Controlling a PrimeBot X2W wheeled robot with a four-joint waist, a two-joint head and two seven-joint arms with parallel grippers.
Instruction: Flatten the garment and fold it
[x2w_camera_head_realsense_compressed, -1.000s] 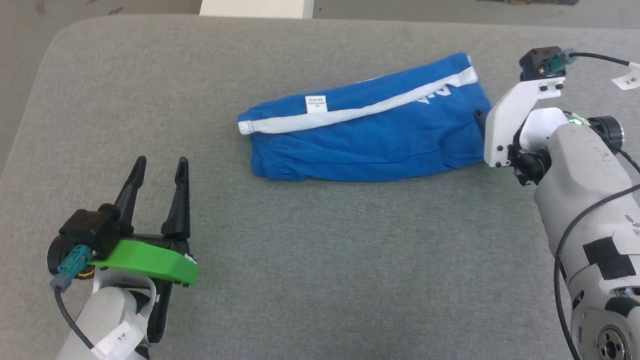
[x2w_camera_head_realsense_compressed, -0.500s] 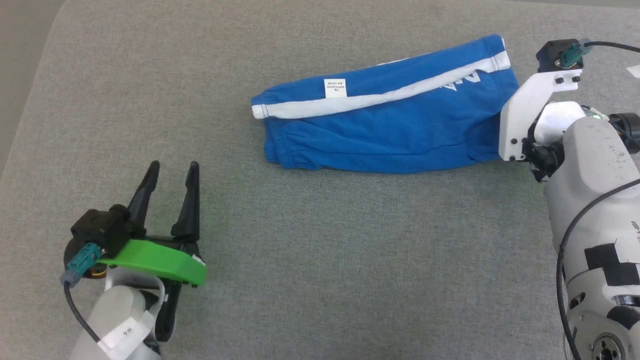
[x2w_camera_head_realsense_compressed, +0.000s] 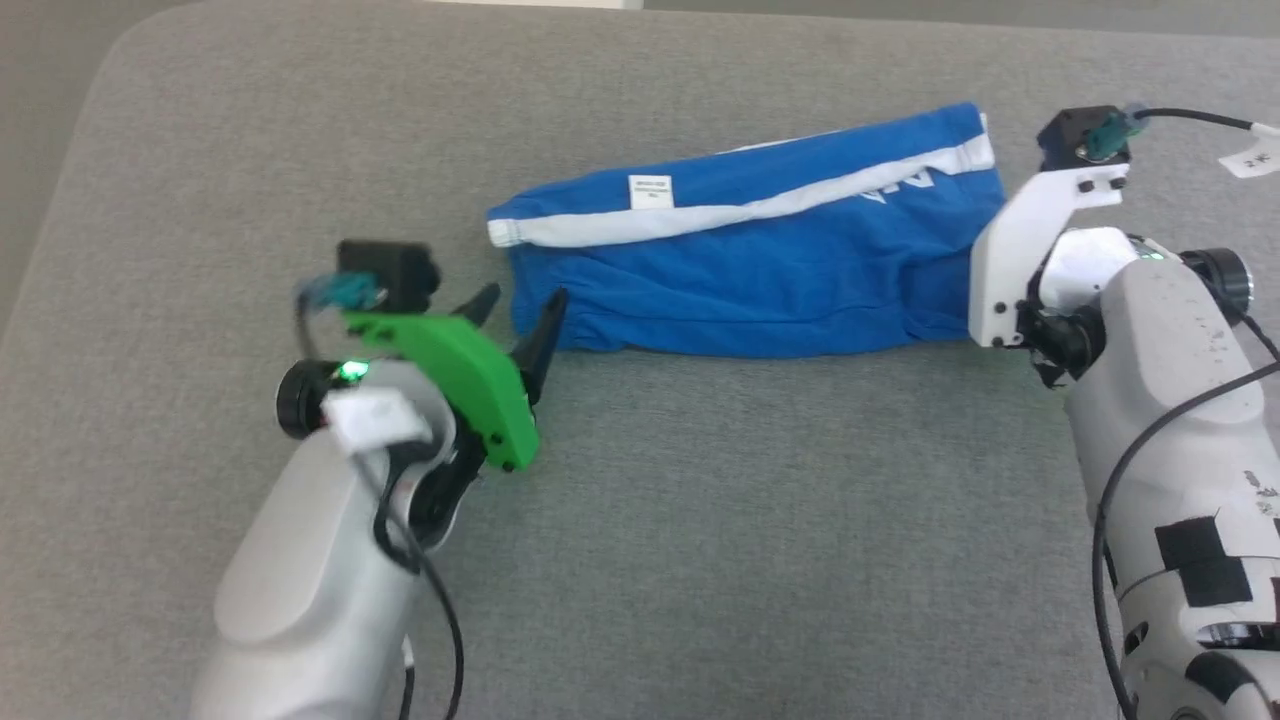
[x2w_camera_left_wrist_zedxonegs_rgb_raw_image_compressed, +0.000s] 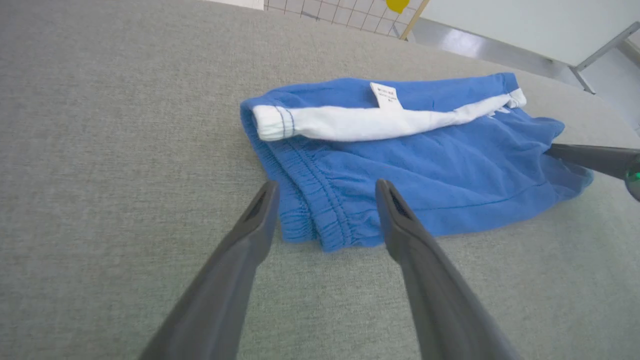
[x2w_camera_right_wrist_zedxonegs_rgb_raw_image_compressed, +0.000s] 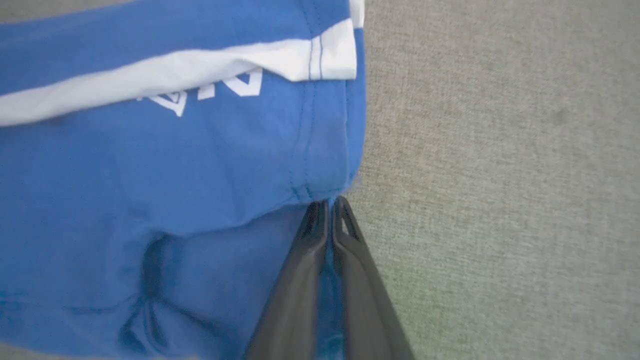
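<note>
The garment (x2w_camera_head_realsense_compressed: 760, 270) is a pair of bright blue shorts with a white band and a small white tag, lying folded lengthwise on the grey surface. My left gripper (x2w_camera_head_realsense_compressed: 520, 315) stands open at the gathered waist end (x2w_camera_left_wrist_zedxonegs_rgb_raw_image_compressed: 320, 220), its fingertips just short of the fabric. In the left wrist view the left gripper (x2w_camera_left_wrist_zedxonegs_rgb_raw_image_compressed: 325, 192) frames the waist edge. My right gripper (x2w_camera_right_wrist_zedxonegs_rgb_raw_image_compressed: 330, 205) is shut on the garment (x2w_camera_right_wrist_zedxonegs_rgb_raw_image_compressed: 175, 165) at the lower hem corner, with blue cloth pinched between its fingers. White lettering (x2w_camera_right_wrist_zedxonegs_rgb_raw_image_compressed: 210, 92) shows near that hem.
The grey padded surface (x2w_camera_head_realsense_compressed: 700, 520) stretches wide in front of the garment. Its rounded far-left corner (x2w_camera_head_realsense_compressed: 130, 40) and a strip of floor lie beyond. A cable with a white label (x2w_camera_head_realsense_compressed: 1250, 155) trails at the far right.
My left arm has swung forward and right, up to the waist end. The right gripper has closed on the hem corner. The camera shifted between frames.
</note>
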